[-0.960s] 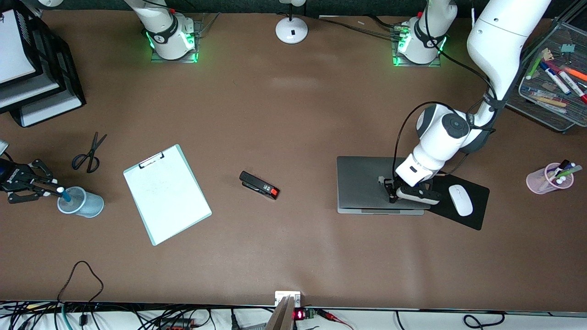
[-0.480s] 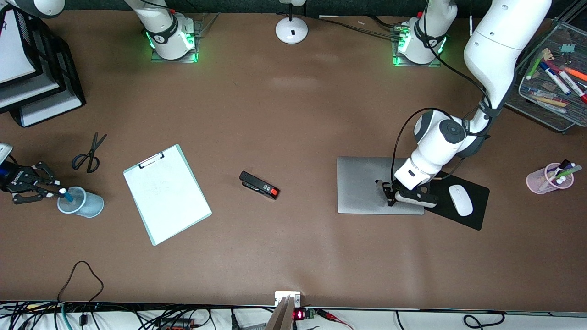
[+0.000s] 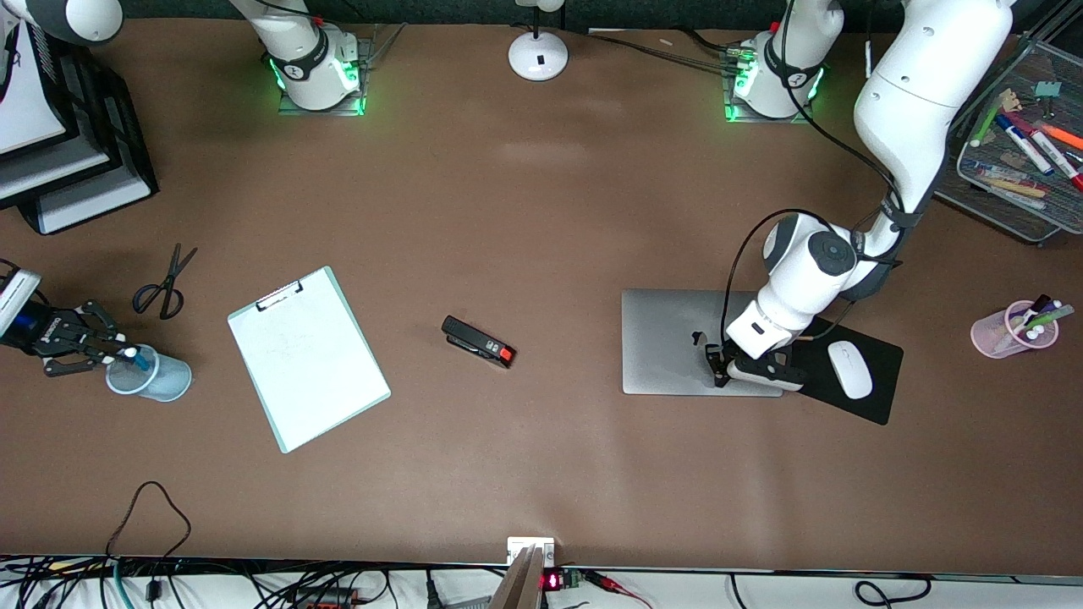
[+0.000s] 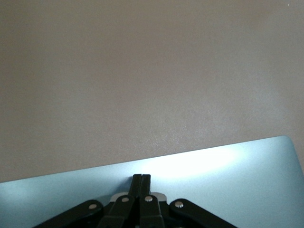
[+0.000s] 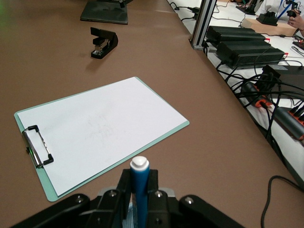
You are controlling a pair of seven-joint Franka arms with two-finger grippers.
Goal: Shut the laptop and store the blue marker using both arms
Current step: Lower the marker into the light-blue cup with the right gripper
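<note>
The laptop [image 3: 677,342] lies shut and flat toward the left arm's end of the table, its lid up, with the black mouse pad [image 3: 854,385] touching its edge on the side nearest that end; the left gripper [image 3: 719,372] rests on the lid near the edge closest to the front camera, fingers pinched together with nothing between them, as the left wrist view confirms [image 4: 141,183]; the closing looks done. The right gripper [image 3: 114,359] hangs over the pale blue cup [image 3: 152,378] at the right arm's end of the table, clamped on the blue marker [image 5: 139,190]; the marker is held at a clear slant, white end [image 5: 139,163] up and the rest running down toward the cup's mouth; how deep its lower end sits in the cup I cannot tell.

Risks, as I judge them: let go while the marker is off-centre or tilted, and it could strike the rim and tip out onto the table, or knock the light cup over; pushing it down too hard could shove the cup aside; lifting away before the fingers part fully could drag the marker back out. On the laptop, extra downward force from the shut fingers could scratch the lid, and a sideways pull-off could slide it against the mouse pad.
</note>
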